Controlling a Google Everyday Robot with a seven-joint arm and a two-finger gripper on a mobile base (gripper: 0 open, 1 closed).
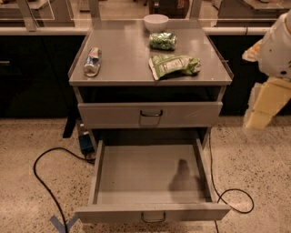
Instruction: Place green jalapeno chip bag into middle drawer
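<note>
Green chip bag [175, 65], grey drawer [136, 175], cream pincer [259, 117] at right

A speckled beige floor [259, 164] is spread across the lower half of the frame. A grey metal cabinet [122, 63] is set at the centre. Behind it, a pale counter [41, 31] is run across the upper frame, with dark cupboard fronts [32, 77] fitted beneath on both sides. Metal posts [27, 13] are raised from the counter at upper left. One black cable [35, 175] is looped on the floor at lower left, another [251, 200] at lower right. A blue tape cross [63, 223] is stuck at bottom left. A small blue box [85, 141] is lodged by the cabinet's left leg. The room is lit dimly and warmly. The gripper [266, 104] is held at the right edge, beside the cabinet.
</note>
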